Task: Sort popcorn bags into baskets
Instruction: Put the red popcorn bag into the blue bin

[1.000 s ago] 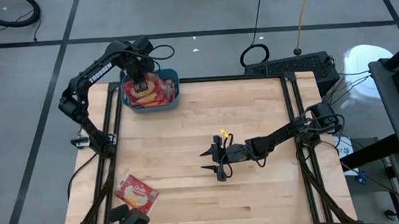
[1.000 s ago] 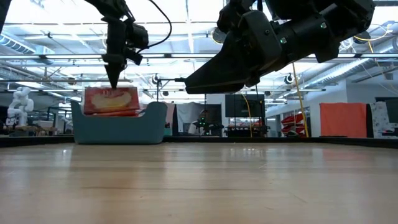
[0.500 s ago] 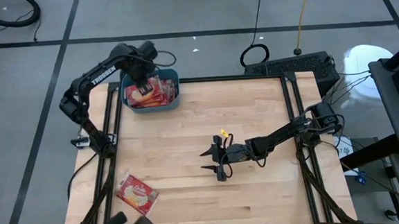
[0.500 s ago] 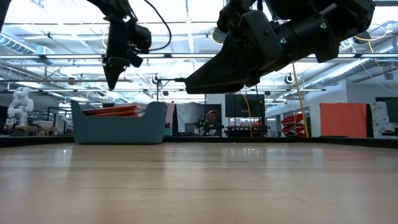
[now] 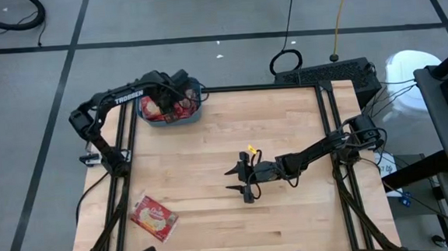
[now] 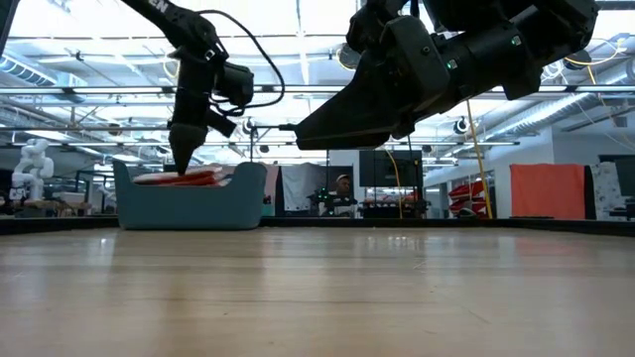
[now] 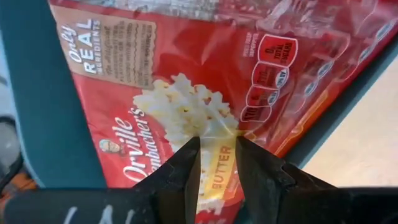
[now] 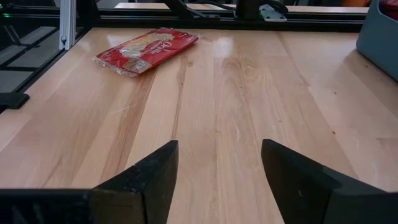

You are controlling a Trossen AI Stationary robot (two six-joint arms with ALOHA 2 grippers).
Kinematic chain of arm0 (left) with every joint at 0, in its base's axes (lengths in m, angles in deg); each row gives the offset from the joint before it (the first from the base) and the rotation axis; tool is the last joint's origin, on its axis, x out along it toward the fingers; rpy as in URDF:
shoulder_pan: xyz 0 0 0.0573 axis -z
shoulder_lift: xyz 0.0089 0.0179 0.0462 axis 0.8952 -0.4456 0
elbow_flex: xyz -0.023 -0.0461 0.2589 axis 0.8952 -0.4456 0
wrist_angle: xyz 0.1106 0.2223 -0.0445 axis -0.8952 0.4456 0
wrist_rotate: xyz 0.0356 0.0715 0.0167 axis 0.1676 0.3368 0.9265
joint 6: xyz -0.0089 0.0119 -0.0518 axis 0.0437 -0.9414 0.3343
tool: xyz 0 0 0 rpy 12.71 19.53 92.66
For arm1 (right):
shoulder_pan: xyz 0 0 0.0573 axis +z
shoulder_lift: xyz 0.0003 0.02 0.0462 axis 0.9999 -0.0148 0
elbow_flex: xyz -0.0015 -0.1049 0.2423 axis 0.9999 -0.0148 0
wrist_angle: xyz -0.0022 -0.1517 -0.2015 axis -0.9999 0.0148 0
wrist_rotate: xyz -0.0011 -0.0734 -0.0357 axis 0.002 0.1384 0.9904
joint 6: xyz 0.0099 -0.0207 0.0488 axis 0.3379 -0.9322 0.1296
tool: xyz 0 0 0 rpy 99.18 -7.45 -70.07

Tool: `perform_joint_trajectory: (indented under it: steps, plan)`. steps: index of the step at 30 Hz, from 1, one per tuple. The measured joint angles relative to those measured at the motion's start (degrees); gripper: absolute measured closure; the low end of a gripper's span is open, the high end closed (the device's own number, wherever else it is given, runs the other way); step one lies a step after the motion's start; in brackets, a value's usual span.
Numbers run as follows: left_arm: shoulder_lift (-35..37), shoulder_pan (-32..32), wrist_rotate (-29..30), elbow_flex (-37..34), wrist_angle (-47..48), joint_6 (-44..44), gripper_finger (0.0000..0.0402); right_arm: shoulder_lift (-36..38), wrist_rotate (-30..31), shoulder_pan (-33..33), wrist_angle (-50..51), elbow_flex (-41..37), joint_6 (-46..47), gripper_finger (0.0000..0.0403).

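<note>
Left gripper (image 5: 177,97) swinging across teal basket (image 6: 189,203), dipping toward dropped popcorn bags (image 7: 186,93), jaws slightly apart, grasping nothing. Right gripper (image 5: 240,180) idling open mid-table. One popcorn bag (image 5: 153,217) remaining unsorted near front-left corner.

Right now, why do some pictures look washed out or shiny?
Low view: bright ceiling lights behind leave the right gripper a dark silhouette. Left wrist view: glare streaks the crinkled popcorn bag. Right wrist view: a pale sheen lies on the table.
</note>
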Motion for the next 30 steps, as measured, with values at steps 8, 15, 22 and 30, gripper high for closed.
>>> perform_joint_trajectory:
  steps: [8, 15, 22, 30]
  plan:
    - [4.42, 0.88, 5.18, -0.18, 1.75, 2.02, 0.0293, -0.01, 0.00, 0.00, 0.00, 0.00, -0.09, 0.0181]
    - [13.35, 5.25, 5.08, -0.09, 1.95, 9.00, 0.0293, -0.02, 0.02, -0.02, -0.01, 0.00, -0.11, 0.0181]
    - [23.63, 18.15, -4.81, -5.66, 1.58, 17.42, 0.0293, -0.02, 0.02, 0.29, -0.01, 0.00, 0.49, 0.0181]
    - [34.24, 42.91, -4.83, -23.64, -5.91, 35.74, 0.0293, -0.07, 1.72, 1.90, -3.35, 0.00, 5.90, 0.0181]
